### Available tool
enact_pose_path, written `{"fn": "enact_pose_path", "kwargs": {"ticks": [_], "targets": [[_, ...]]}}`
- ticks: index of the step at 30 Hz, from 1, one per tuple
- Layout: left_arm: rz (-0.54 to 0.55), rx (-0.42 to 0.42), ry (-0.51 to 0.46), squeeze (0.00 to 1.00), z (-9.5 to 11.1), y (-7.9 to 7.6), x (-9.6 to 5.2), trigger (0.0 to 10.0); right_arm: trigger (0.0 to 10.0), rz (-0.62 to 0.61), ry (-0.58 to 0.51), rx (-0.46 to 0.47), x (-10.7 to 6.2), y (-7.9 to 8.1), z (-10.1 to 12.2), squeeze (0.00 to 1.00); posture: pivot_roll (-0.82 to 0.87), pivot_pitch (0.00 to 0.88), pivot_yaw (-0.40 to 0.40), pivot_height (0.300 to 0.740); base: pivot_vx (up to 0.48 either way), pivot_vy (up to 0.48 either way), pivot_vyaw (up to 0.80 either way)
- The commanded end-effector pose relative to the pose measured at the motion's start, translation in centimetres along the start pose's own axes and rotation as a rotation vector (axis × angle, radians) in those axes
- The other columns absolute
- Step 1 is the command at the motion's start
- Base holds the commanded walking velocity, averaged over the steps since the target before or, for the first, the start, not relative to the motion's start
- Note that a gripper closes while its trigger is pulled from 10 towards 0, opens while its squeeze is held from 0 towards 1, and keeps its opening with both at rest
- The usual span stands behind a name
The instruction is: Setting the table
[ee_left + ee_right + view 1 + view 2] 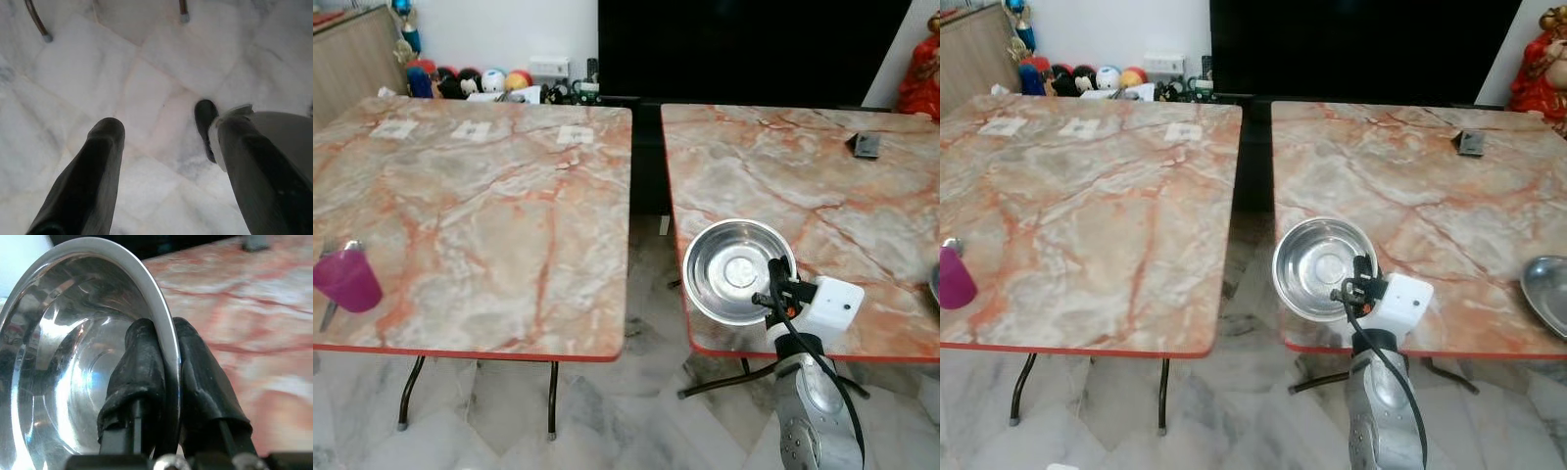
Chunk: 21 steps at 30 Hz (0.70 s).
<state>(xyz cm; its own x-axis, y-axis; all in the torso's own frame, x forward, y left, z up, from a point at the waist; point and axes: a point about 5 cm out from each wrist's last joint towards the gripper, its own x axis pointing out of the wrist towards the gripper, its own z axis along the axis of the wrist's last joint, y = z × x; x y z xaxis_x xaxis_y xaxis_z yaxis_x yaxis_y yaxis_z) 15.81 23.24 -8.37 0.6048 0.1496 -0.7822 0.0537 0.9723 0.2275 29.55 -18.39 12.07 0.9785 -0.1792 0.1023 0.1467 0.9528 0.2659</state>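
Steel is what your right gripper has: its two black fingers pinch the rim of the metal bowl, one inside and one outside, holding it tilted above the near left corner of the right-hand marble bench. Your left gripper hangs open over the white floor. On the left bench, a purple cup stands by the near left edge.

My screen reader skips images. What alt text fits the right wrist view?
The right tool pinches the rim of a shiny steel bowl, one black finger inside and one outside, above a pink marble table.
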Motion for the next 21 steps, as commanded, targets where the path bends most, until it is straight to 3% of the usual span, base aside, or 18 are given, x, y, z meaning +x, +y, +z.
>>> {"fn": "enact_pose_path", "kwargs": {"ticks": [1,5,11,21], "targets": [[-0.001,0.008,0.027,0.0,-0.76,0.05,-0.19,10.0,10.0,0.0,-0.033,0.016,0.35,0.32,0.68,0.0,-0.02,0.102,-0.028,0.74,0.0,-0.281,0.0],[-0.002,0.006,0.029,0.0,-0.78,-0.02,-0.18,10.0,10.0,0.001,-0.033,0.021,0.56,0.54,0.76,0.0,-0.02,0.102,-0.029,0.74,0.0,-0.282,0.0],[-0.001,0.005,0.032,0.0,-0.83,-0.03,-0.19,10.0,10.0,-0.008,-0.033,0.02,0.58,0.54,0.71,0.0,-0.01,0.101,-0.031,0.74,0.0,-0.281,-0.7],[-0.005,0.006,0.032,0.0,-0.84,-0.08,-0.2,10.0,10.0,-0.018,-0.047,0.024,0.72,0.58,0.84,0.0,-0.02,0.1,-0.029,0.74,0.0,-0.281,0.0]]}}
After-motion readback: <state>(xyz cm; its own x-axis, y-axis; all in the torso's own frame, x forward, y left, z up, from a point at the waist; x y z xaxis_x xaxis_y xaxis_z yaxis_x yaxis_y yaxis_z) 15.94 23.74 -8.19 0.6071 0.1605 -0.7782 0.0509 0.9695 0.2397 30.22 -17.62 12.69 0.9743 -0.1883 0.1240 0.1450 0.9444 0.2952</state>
